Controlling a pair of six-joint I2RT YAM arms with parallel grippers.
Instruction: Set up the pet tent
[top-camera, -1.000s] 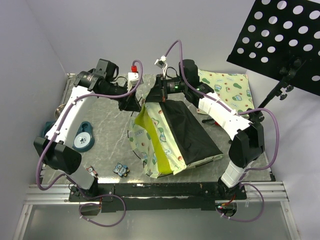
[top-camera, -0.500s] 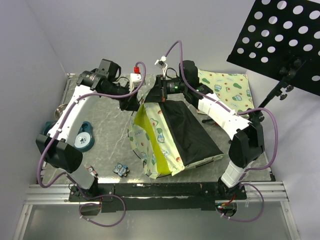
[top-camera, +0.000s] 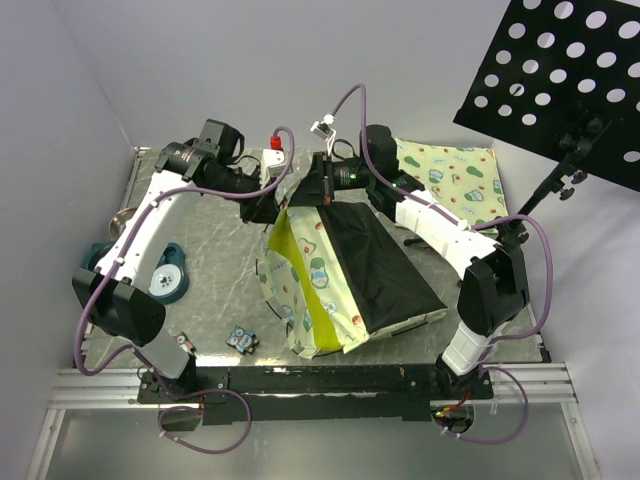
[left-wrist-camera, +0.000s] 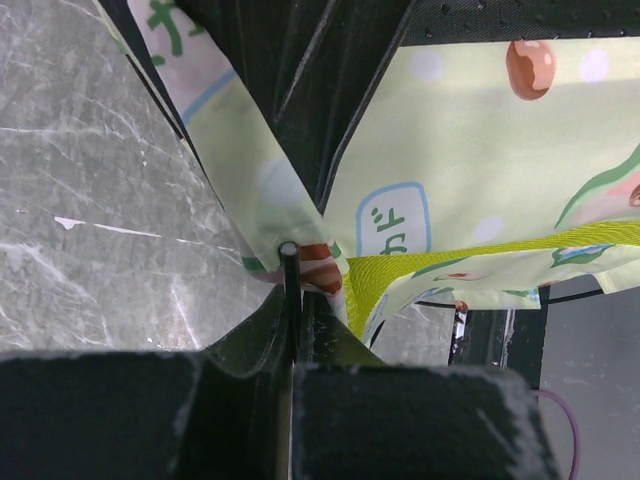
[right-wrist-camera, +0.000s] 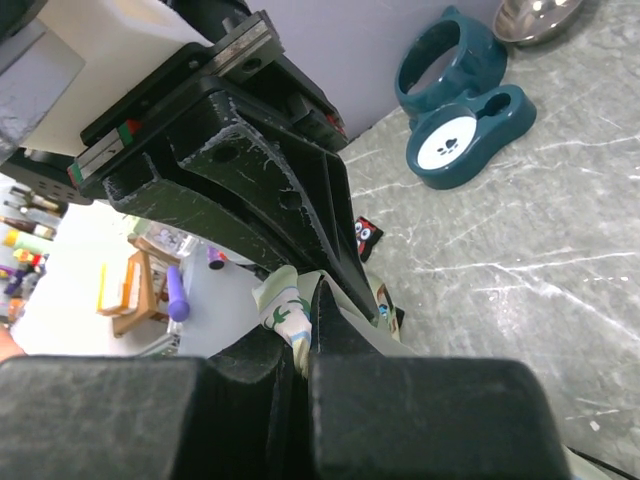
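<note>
The pet tent (top-camera: 340, 270) lies partly raised in the middle of the table, with cream avocado-print fabric, a lime panel and the black base sheet turned up. My left gripper (top-camera: 271, 209) is at the tent's far left corner. In the left wrist view it (left-wrist-camera: 291, 305) is shut on a thin black pole (left-wrist-camera: 288, 262) whose end sits at the fabric edge (left-wrist-camera: 300, 215). My right gripper (top-camera: 318, 196) is at the tent's far top edge. In the right wrist view it (right-wrist-camera: 307, 338) is shut on a fold of printed tent fabric (right-wrist-camera: 284, 312).
A flat mat (top-camera: 455, 175) of similar print lies at the back right. A teal pet feeder (top-camera: 168, 272) and a metal bowl (top-camera: 122, 220) are at the left. A small printed card (top-camera: 240, 340) lies near the front. A black perforated stand (top-camera: 560, 70) rises at the right.
My left gripper has hardly moved, still holding the pole. The right gripper and the tent have hardly moved.
</note>
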